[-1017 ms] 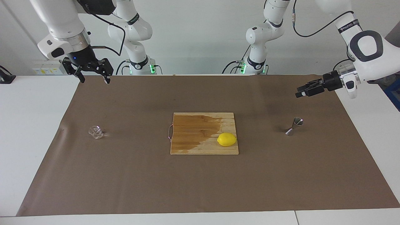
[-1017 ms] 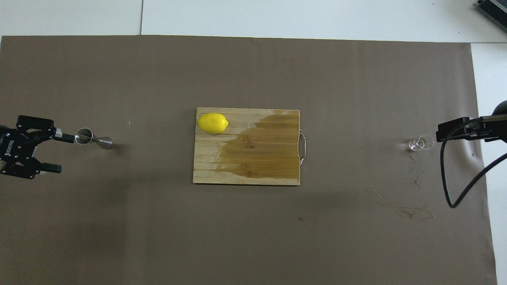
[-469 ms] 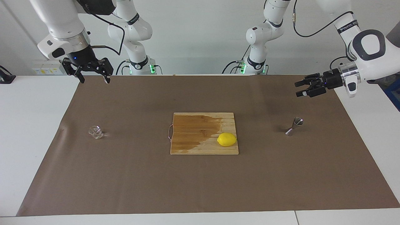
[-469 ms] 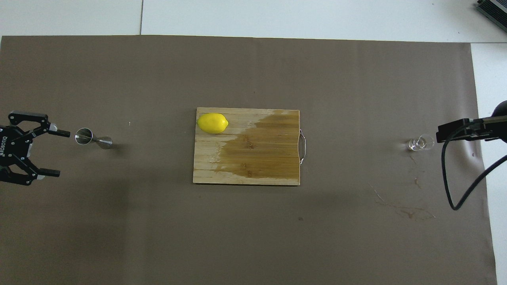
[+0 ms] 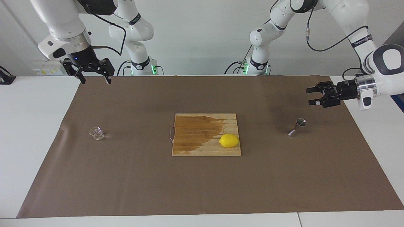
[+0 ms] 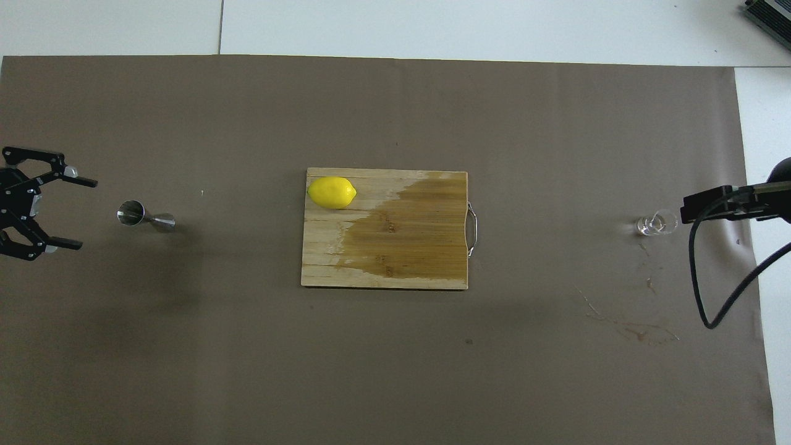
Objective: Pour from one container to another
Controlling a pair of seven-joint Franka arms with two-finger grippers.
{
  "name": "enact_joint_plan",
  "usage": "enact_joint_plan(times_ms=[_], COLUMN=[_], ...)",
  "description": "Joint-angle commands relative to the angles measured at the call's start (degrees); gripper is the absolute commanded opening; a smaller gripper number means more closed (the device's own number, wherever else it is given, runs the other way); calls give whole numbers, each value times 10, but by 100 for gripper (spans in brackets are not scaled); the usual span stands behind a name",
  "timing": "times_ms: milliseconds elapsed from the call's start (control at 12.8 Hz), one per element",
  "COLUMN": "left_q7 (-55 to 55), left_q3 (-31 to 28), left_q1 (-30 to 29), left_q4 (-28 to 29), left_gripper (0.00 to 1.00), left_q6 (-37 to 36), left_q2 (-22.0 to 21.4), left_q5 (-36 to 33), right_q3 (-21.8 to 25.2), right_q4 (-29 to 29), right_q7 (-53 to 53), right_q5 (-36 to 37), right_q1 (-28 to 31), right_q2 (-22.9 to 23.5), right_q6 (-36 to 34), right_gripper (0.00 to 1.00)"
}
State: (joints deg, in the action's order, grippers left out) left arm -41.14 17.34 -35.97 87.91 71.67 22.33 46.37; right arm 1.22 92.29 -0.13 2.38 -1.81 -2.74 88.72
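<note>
The one container, a small clear faceted glass cup (image 5: 96, 133) (image 6: 656, 224), stands on the brown mat toward the right arm's end. The other, a shiny steel hourglass jigger (image 5: 297, 127) (image 6: 145, 216), stands upright toward the left arm's end. My left gripper (image 5: 310, 96) (image 6: 85, 214) hovers open and level above the mat's end; it points at the jigger with a clear gap between them. High over the mat beside the glass cup, my right gripper (image 5: 96, 82) (image 6: 685, 212) hangs open and holds nothing.
A wooden cutting board (image 5: 202, 148) (image 6: 383, 259) with a dark wet patch lies mid-table, and a yellow lemon (image 5: 229, 140) (image 6: 332, 192) sits on its corner. Stains mark the brown paper mat (image 5: 126, 176) (image 6: 630, 327) close to the glass cup. White tabletop surrounds the mat.
My left gripper has turned at the wrist and shifted a little along its end of the table. The right arm has not moved.
</note>
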Motion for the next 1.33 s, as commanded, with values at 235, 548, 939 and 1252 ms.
enact_joint_plan(times_ms=[235, 548, 939, 1252], left_q7=[-172, -170, -164, -145], left_q3=[105, 103, 104, 104], left_q1=[-80, -85, -88, -103], left_q4=[-89, -88, -88, -86], left_gripper=[100, 100, 100, 100], left_q6=[-31, -32, -32, -31], left_q2=[118, 126, 161, 196], left_q5=[-2, -2, -2, 0], right_q3=[-3, -3, -3, -3], right_q4=[-4, -4, -4, -4], right_q7=[-20, -19, -20, -20], right_q5=[-6, -6, -6, -6], right_q1=[8, 8, 8, 8], right_q2=[1, 1, 1, 1], right_q6=[-12, -12, -12, -12], right_gripper=[100, 100, 100, 100])
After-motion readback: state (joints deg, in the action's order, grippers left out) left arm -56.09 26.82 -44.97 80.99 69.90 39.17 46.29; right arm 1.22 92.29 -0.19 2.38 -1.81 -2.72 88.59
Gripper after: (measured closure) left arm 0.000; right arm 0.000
